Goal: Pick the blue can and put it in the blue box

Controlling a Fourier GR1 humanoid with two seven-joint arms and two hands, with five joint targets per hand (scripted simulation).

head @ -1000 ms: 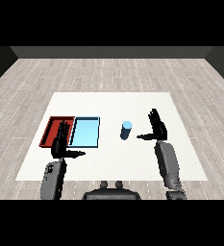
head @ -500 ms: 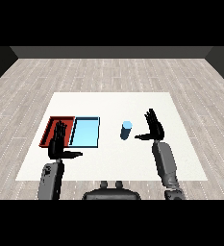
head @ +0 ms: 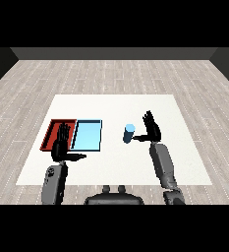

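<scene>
A small blue can [head: 129,133] stands upright on the white table, to the right of the trays. My right hand [head: 152,130] is just right of the can, fingers straight and raised, thumb pointing toward the can; it holds nothing. The light blue tray [head: 88,135] lies left of the can, with the red tray [head: 55,134] beside it on the left. My left hand [head: 62,146] hovers over the front edge of the red tray, fingers straight, thumb out to the right, holding nothing.
The white table [head: 116,110] stretches behind the trays and the can. Grey plank floor surrounds it on all sides.
My right hand has drifted left, closer to the blue can. The left hand, the can and the trays have stayed where they were.
</scene>
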